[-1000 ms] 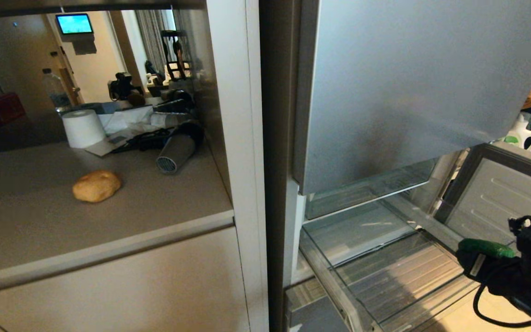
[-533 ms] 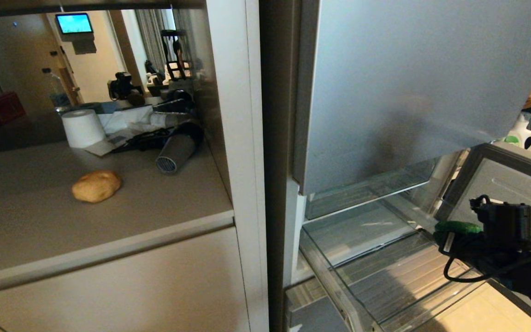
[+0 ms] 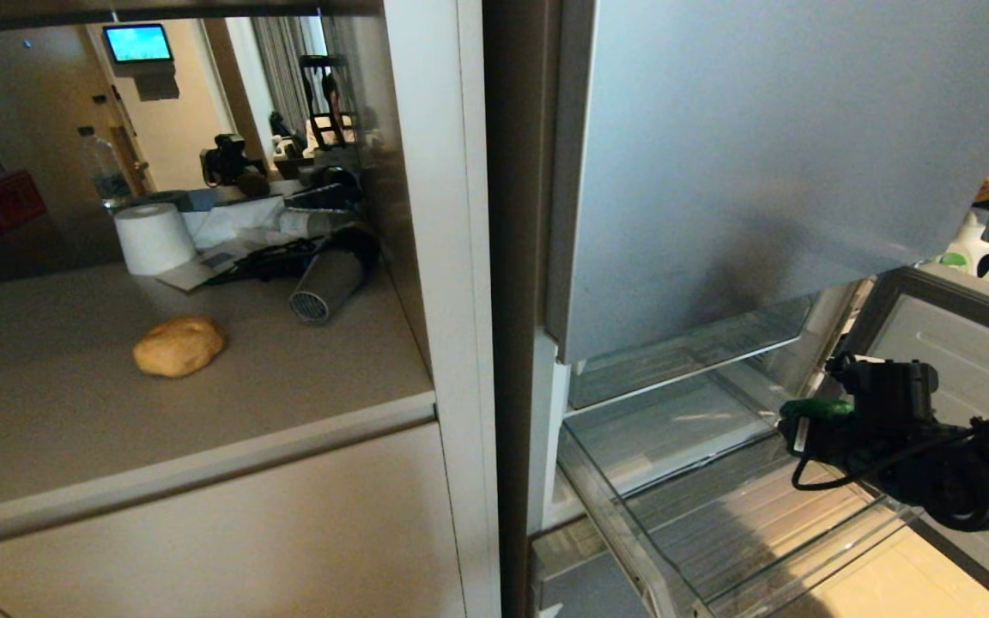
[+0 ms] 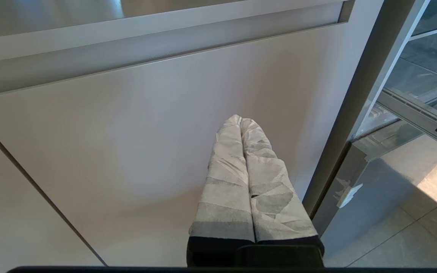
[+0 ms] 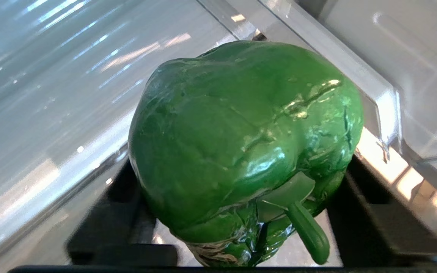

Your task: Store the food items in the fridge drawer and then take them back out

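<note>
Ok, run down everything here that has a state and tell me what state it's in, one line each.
fridge drawer: pulled out, nothing lying in it.
bell pepper: held in the right claw, above the drawer.
right claw: shut on the pepper, over the drawer's right side.
potato: lying on the counter, not yet stored.
left claw: shut, empty, idle in front of the cabinet door.
paper roll: standing upright on the counter.

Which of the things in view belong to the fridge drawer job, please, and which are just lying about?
Job: bell pepper held in right gripper; potato-like lump on counter; fridge drawer, pulled out.
Lying about: white paper roll; hair dryer; detergent bottle; left gripper, shut, parked by the cabinet door.
</note>
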